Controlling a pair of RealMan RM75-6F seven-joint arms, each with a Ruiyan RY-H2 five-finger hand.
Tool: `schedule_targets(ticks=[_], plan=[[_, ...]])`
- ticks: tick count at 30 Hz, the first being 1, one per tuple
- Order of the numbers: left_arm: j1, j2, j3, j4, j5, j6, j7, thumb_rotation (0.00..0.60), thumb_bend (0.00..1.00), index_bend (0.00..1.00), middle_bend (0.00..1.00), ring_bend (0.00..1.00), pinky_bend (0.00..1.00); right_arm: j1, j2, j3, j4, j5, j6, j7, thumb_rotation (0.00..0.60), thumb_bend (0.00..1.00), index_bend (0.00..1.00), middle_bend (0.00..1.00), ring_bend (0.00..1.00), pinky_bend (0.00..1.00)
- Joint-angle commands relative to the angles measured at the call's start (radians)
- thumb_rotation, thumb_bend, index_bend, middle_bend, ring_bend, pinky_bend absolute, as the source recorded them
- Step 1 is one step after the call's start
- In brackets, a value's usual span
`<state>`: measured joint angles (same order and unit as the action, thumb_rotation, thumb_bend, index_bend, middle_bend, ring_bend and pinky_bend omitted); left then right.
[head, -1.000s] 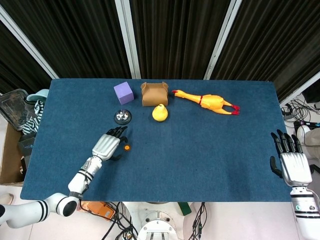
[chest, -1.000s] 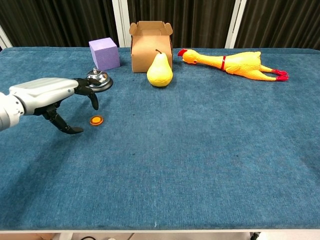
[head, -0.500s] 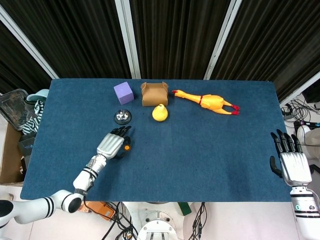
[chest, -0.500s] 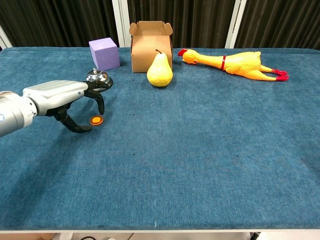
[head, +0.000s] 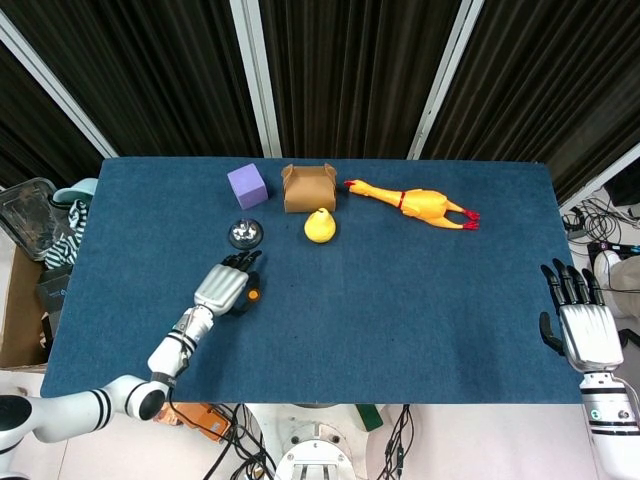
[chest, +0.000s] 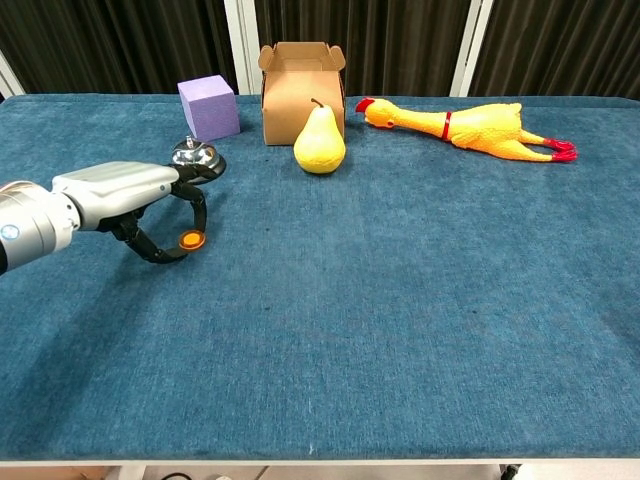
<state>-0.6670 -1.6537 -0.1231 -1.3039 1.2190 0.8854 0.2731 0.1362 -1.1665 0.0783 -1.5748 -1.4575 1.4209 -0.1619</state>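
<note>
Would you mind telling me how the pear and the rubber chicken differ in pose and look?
The pear stands upright with its stem up, while the rubber chicken lies flat along the table. The pear is short and rounded; the chicken is long and thin. The pear is plain yellow; the chicken has red feet, comb and collar. Both are yellowish and sit near the table's far edge, untouched by either hand.
</note>
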Motion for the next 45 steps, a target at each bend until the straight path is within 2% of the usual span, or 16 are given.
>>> schedule_targets(ticks=[1,8,17,25,33,38,45], plan=[[-0.002,0.007,0.003,-0.003,-0.005,-0.006,0.003,0.6,0.3,0.47,0.04,0.0,0.13,0.0,0.0,0.0,0.0,0.0,-0.001,0.0,0.6,0.69,0.0,0.03,0.11,0.08],[-0.001,0.046,0.006,-0.043,-0.002,0.012,0.016,0.6,0.32,0.49,0.05,0.0,0.13,0.0,0.0,-0.002,-0.003,-0.001,-0.001,-0.001,0.6,0.69,0.0,0.03,0.11,0.08],[0.009,0.238,-0.009,-0.181,-0.013,0.043,0.058,0.6,0.32,0.49,0.07,0.0,0.14,0.001,0.001,-0.003,-0.013,0.003,-0.006,0.001,0.6,0.69,0.0,0.03,0.11,0.08],[-0.007,0.43,-0.039,-0.358,-0.077,0.065,0.183,0.6,0.32,0.49,0.07,0.0,0.14,0.0,0.002,0.0,-0.023,0.017,-0.011,-0.003,0.6,0.69,0.0,0.03,0.11,0.08],[-0.054,0.569,-0.068,-0.545,-0.125,0.093,0.338,0.6,0.32,0.49,0.07,0.0,0.14,-0.001,0.003,-0.001,-0.027,0.018,-0.01,-0.005,0.6,0.69,0.0,0.03,0.11,0.08],[-0.084,0.628,-0.081,-0.632,-0.178,0.109,0.417,0.6,0.32,0.49,0.07,0.0,0.14,-0.001,0.004,0.0,-0.026,0.017,-0.01,-0.003,0.6,0.69,0.0,0.03,0.11,0.08],[-0.11,0.67,-0.077,-0.696,-0.225,0.132,0.475,0.6,0.32,0.49,0.07,0.0,0.14,-0.001,0.003,0.0,-0.027,0.018,-0.01,-0.002,0.6,0.69,0.0,0.03,0.11,0.08]])
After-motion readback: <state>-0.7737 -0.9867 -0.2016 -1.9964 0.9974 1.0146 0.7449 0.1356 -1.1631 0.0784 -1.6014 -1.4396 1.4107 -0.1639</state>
